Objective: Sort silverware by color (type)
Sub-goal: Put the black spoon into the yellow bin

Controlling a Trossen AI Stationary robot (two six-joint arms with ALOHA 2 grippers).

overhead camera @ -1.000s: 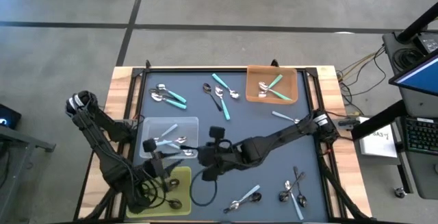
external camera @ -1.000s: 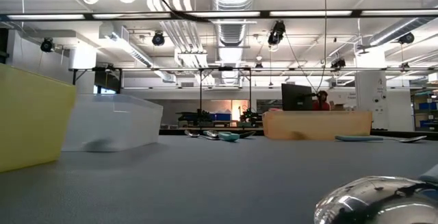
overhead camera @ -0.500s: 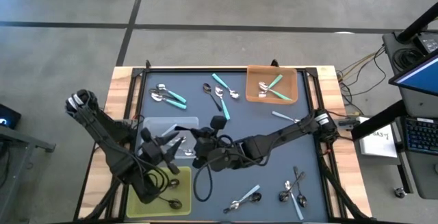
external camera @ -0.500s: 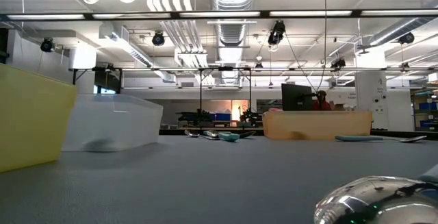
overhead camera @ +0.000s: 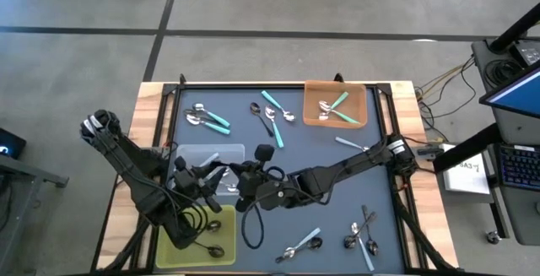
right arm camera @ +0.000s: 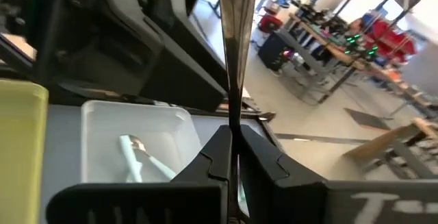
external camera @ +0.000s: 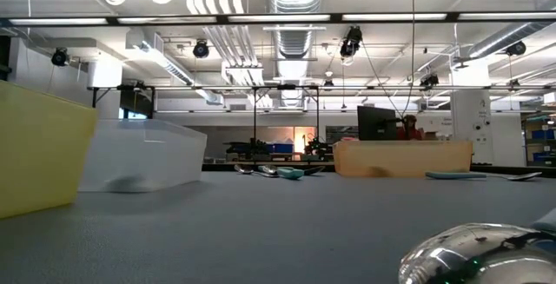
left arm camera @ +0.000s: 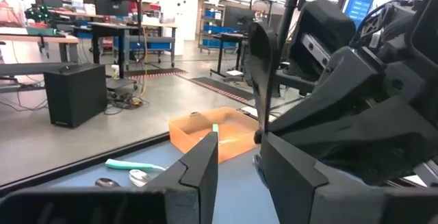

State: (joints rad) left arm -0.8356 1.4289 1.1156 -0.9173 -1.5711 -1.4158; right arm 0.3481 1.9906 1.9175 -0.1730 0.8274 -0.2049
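Dark grey counter (overhead camera: 337,200) mat, wooden edges, black frame. Orange tray (overhead camera: 335,105) at far right holding teal spoons (overhead camera: 336,102); clear tray (overhead camera: 207,168) at left with pale blue spoons (overhead camera: 205,159); yellow tray (overhead camera: 221,225) at near left with 2 dark spoons (overhead camera: 212,251). Loose spoons (overhead camera: 268,116) scattered along far edge and near right corner (overhead camera: 363,232).

Right pincer (right arm camera: 233,148) over centre beside clear tray, clamped on upright dark-handled spoon (right arm camera: 235,39). Left pincer (left arm camera: 236,159) just beside it, fingers parted, nothing between them.

Beyond counter: grey concrete floor with dark lines, ceiling ducts and strip lights (external camera: 295,15), benches, monitors (external camera: 375,123), laptop (overhead camera: 516,90) at right.
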